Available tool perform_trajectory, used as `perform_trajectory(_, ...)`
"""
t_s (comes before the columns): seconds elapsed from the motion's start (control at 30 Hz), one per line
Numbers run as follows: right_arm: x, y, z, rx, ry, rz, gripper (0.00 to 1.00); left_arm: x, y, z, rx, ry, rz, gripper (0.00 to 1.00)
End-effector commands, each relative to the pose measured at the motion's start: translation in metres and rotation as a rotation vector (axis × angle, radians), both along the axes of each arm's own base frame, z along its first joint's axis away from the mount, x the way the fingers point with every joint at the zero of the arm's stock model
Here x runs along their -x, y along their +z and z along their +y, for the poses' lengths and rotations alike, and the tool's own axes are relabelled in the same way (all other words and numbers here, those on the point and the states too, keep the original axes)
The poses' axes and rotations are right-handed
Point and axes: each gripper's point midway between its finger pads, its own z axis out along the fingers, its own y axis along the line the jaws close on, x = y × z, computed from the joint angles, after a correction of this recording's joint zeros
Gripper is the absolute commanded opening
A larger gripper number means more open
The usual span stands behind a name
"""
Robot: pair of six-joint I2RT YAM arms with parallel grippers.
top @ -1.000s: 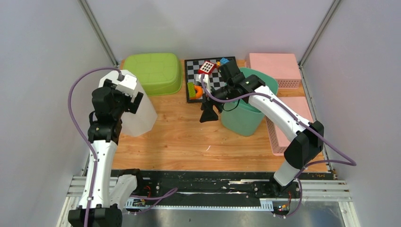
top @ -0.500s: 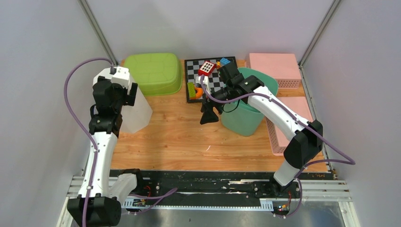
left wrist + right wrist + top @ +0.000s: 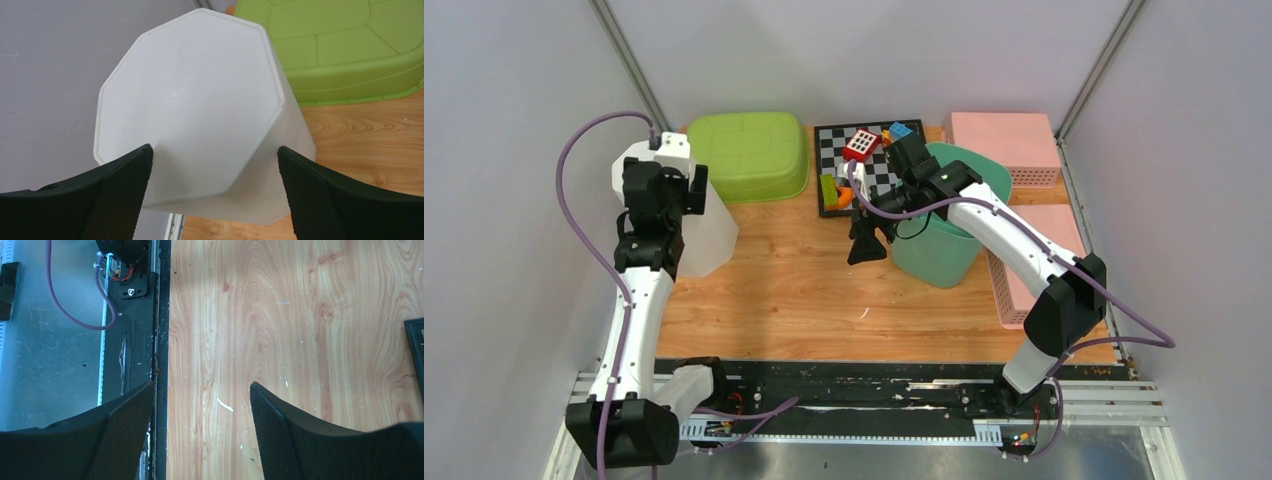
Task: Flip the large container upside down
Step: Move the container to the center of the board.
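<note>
The large container (image 3: 712, 228) is a white translucent many-sided tub at the table's left edge. It stands with its flat base up, leaning slightly. In the left wrist view its base (image 3: 195, 100) faces the camera. My left gripper (image 3: 660, 205) sits on its upper end, with the jaws (image 3: 212, 165) spread wide and both fingertips at its near side. My right gripper (image 3: 865, 245) is open and empty, hanging over bare wood (image 3: 200, 405) left of the teal bucket (image 3: 944, 245).
An upturned green tub (image 3: 749, 152) stands just behind the container and also shows in the left wrist view (image 3: 345, 50). A checkerboard with toy blocks (image 3: 864, 160) lies at the back centre. Pink baskets (image 3: 1006, 138) (image 3: 1024, 280) stand at the right. The left wall is close.
My left arm has swung left and back with the container, which now stands more upright and nearer the left wall. The right arm has barely moved.
</note>
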Motion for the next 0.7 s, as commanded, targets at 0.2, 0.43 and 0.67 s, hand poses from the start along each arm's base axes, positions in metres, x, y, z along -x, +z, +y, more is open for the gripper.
perform_trajectory(0.2, 0.008, 0.020, -0.009, -0.042, 0.019, -0.042, 0.73, 0.006, -0.005, -0.001, 0.049, 0.024, 0.017, 1.00)
perform_trajectory(0.43, 0.016, 0.067, -0.024, -0.087, 0.003, -0.199, 0.77, 0.018, 0.041, -0.027, 0.055, -0.125, -0.114, 1.00)
perform_trajectory(0.67, 0.010, 0.077, -0.067, 0.016, -0.124, -0.444, 0.97, 0.043, 0.078, -0.073, 0.062, -0.389, -0.195, 1.00)
